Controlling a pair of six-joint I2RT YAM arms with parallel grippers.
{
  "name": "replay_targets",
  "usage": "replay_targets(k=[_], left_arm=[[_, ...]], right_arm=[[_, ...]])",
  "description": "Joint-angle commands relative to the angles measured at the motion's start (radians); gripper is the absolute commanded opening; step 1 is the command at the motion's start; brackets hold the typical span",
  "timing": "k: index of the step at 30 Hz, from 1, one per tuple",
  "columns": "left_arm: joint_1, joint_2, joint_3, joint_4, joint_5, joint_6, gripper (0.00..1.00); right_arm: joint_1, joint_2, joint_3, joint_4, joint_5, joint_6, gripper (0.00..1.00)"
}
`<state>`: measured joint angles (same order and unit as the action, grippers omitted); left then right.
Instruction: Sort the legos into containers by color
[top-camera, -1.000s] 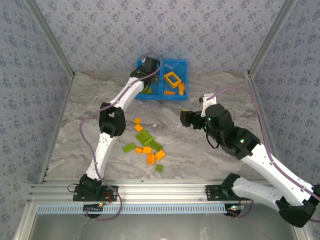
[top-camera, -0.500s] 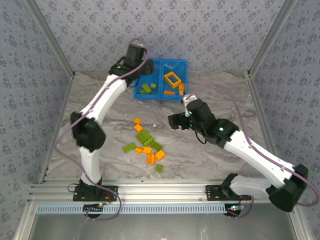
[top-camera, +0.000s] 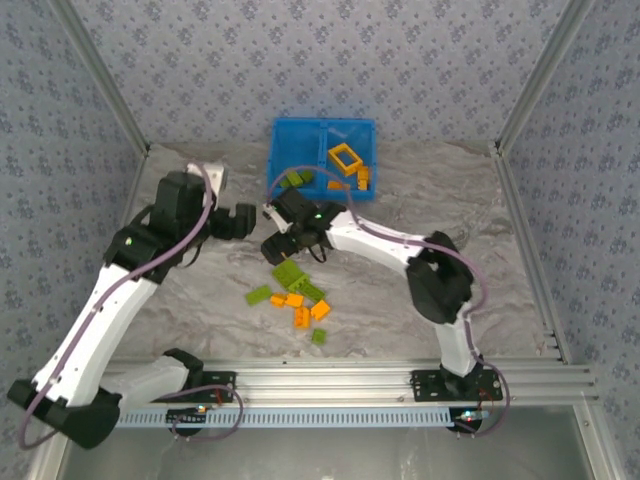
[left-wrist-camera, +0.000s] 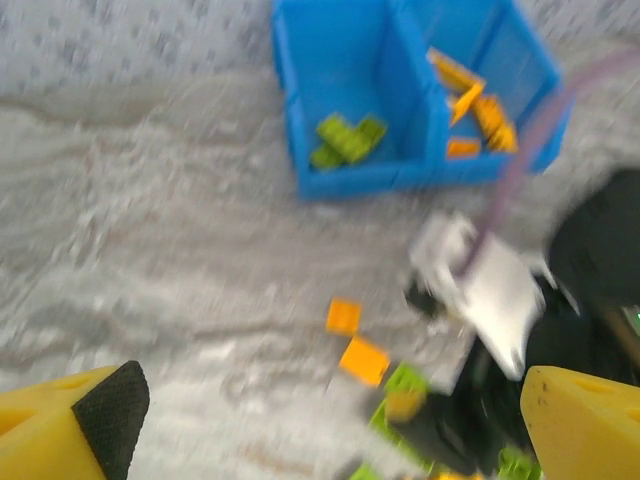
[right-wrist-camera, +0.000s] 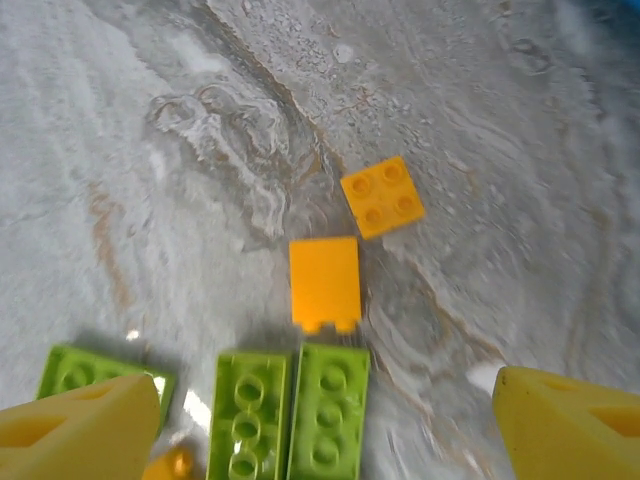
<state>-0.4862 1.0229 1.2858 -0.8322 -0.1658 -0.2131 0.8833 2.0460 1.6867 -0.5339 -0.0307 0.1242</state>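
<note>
One blue bin (top-camera: 322, 121) stood at the middle of the far edge of the table (top-camera: 450, 200). Its left compartment (top-camera: 285, 150) held lime green legos (top-camera: 297, 178). Its right compartment (top-camera: 365, 135) held an orange frame (top-camera: 346, 157) and small orange bricks (top-camera: 360, 178). The loose legos (top-camera: 295, 293), orange and green mixed, lay mid-table, nearer the near edge. The left gripper (top-camera: 243, 222) hung left of the heap, fingers spread wide and empty. The right gripper (right-wrist-camera: 325, 405) was likewise spread and empty, above two orange bricks (right-wrist-camera: 325, 283) and green bricks (right-wrist-camera: 300, 410) at the heap's far end.
</note>
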Motion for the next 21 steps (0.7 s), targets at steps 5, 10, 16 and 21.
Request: replay_targets(k=[5, 10, 16, 21], left_arm=[[0.003, -0.116, -0.137, -0.118, -0.015, -0.044, 0.99], [0.003, -0.111, -0.178, -0.082, -0.006, -0.052, 0.99], [0.003, -0.086, -0.154, -0.027, 0.067, -0.06, 0.99], [0.005, -0.078, -0.144, -0.021, 0.067, -0.061, 0.99]], right_arm=[[-0.004, 0.23, 0.197, -0.1, -0.038, -0.021, 0.88], [0.009, 0.288, 0.231, -0.13, 0.012, -0.03, 0.81], [0.019, 0.323, 0.233, -0.135, 0.035, -0.021, 0.55], [0.011, 0.246, 0.188, -0.079, 0.008, 0.014, 0.42]])
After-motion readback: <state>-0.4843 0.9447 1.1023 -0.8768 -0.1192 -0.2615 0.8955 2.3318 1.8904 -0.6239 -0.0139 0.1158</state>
